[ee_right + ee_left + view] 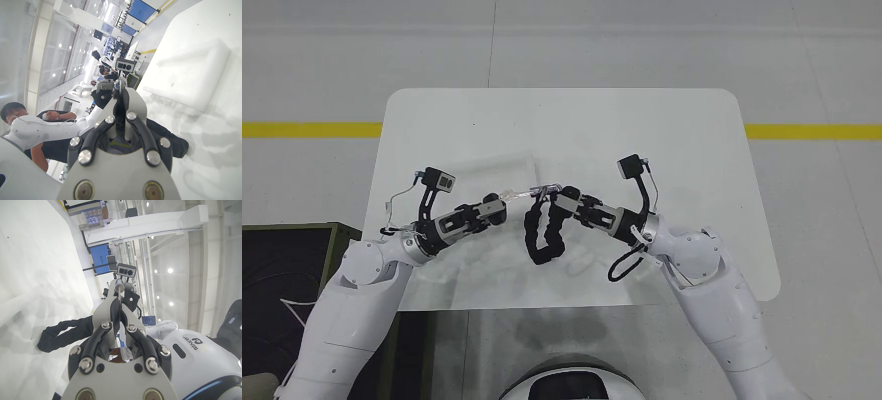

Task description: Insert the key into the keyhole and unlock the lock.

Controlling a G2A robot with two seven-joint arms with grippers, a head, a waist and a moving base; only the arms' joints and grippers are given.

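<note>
The lock is a black cable loop (540, 238) with a silver cylinder head (119, 288). It hangs above the white table (672, 140) between both arms. My left gripper (119, 307) is shut on a thin flat key (119, 298), whose tip meets the face of the cylinder. In the top view this gripper (510, 201) comes in from the left. My right gripper (119, 94) is shut on the lock's head (118, 84) and faces the left one; from above it (560, 197) comes in from the right. The cable (166, 141) droops clear of the table.
A pale shallow tray (189, 75) lies on the table behind the grippers, faint in the top view (497, 165). The table's far edge (75, 243) is some way off. A dark box (282, 260) stands by the table's left front corner.
</note>
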